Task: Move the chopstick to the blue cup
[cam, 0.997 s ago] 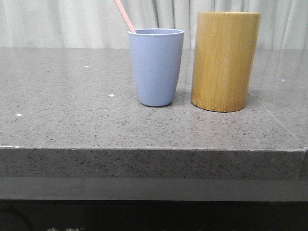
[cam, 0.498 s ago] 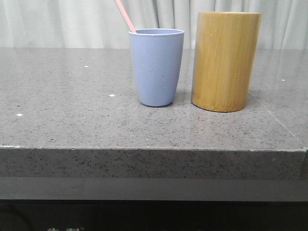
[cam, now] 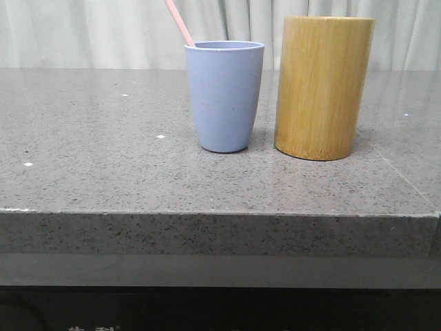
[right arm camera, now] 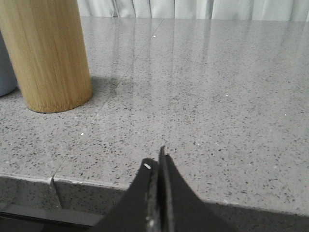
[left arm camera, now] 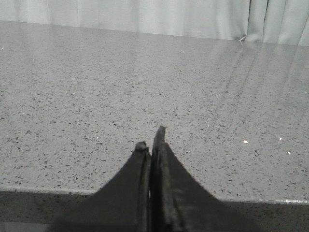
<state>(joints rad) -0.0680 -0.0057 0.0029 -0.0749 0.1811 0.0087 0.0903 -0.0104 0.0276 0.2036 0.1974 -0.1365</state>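
L gripper (left arm camera: 150, 142) sits low over the front edge of the tabletop (cam: 103, 172), fingers pressed together w/ nothing between them, pointing toward the back edge. R gripper (right arm camera: 156, 162) same pose: low at the front edge, fingers closed tight & empty, tan bamboo holder (right arm camera: 46, 53) ahead and off to one side in its wrist view.

Chopstick (cam: 179, 22) stands inside the blue cup (cam: 224, 96), leaning on the cup's left rim and tilted up-left. Cup is upright around mid-depth of the tabletop, just beside the bamboo holder on its right; a narrow gap seems to show betw. them at the bases.

Vs 1.0 s and 0.5 s ago: no visible change in the front view; cup, chopstick & holder all sit where they were.

Hidden/cut off: chopstick's top runs out of the front view; its lower part is concealed by the cup wall. In the R wrist view the cup is just a sliver at the picture's edge behind the holder.
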